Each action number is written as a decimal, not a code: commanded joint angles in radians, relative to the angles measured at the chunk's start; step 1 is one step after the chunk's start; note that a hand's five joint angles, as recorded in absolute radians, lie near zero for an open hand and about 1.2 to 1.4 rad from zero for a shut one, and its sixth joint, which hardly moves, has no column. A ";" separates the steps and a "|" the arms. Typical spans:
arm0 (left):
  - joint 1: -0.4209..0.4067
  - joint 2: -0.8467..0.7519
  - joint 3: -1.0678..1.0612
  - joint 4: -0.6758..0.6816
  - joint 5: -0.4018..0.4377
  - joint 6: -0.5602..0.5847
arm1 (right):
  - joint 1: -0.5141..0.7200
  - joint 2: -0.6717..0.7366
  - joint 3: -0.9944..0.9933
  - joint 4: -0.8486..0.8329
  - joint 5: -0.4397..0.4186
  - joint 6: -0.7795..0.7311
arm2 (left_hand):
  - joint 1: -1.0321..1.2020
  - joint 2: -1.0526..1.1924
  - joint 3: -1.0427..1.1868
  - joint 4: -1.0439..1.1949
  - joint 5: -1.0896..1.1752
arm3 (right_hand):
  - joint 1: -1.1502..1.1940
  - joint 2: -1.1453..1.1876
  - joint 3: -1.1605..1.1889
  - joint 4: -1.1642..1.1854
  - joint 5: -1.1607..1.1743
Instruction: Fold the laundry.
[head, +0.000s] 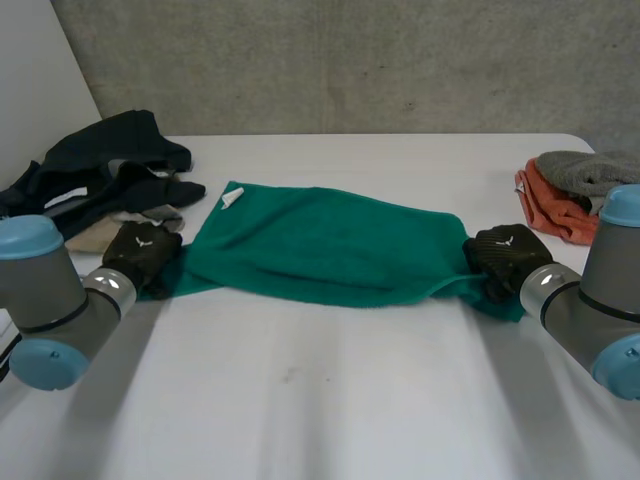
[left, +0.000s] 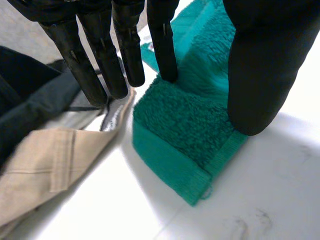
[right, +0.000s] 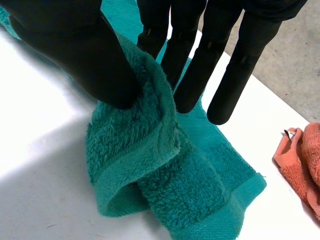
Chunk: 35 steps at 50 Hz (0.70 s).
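Note:
A green towel (head: 320, 245) lies stretched sideways across the middle of the white table, with a white tag (head: 231, 199) at its far left corner. My left hand (head: 142, 252) is at the towel's near left corner. In the left wrist view its thumb (left: 260, 65) and one straight finger (left: 162, 45) press down on that corner of the towel (left: 185, 125), which lies flat. My right hand (head: 508, 255) is at the towel's right end. In the right wrist view the thumb (right: 85, 50) pinches a raised fold of towel (right: 150, 170) against the fingers.
A heap of dark clothes (head: 100, 165) with a beige garment (head: 100, 235) lies at the back left, right beside my left hand's fingers (left: 95, 60). An orange cloth (head: 550, 205) and a grey one (head: 590, 170) lie at the back right.

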<state>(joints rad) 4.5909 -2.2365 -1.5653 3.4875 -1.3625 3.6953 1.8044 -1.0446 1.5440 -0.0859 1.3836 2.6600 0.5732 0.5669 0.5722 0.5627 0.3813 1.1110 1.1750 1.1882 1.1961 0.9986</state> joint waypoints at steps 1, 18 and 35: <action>-0.001 -0.055 0.079 -0.054 -0.001 0.000 | -0.005 0.000 -0.002 0.000 0.000 0.000 | 0.063 0.069 0.064 0.074 0.080 | 0.285 0.221 0.208 0.200 0.223; -0.038 -0.054 0.117 -0.035 -0.001 0.048 | -0.005 0.000 -0.001 0.000 0.000 0.000 | 0.823 0.829 0.824 0.834 0.840 | 0.285 0.221 0.208 0.200 0.223; -0.035 -0.060 0.114 -0.036 0.000 0.057 | 0.000 0.000 0.001 0.000 0.000 0.000 | 0.219 0.225 0.220 0.229 0.236 | 0.285 0.221 0.208 0.200 0.223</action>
<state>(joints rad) 4.5494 -2.2871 -1.4581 3.4519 -1.3618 3.7514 1.8040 -1.0446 1.5447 -0.0859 1.3837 2.6599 0.7032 0.7081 0.7098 0.7033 0.5267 1.1110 1.1750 1.1882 1.1961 0.9986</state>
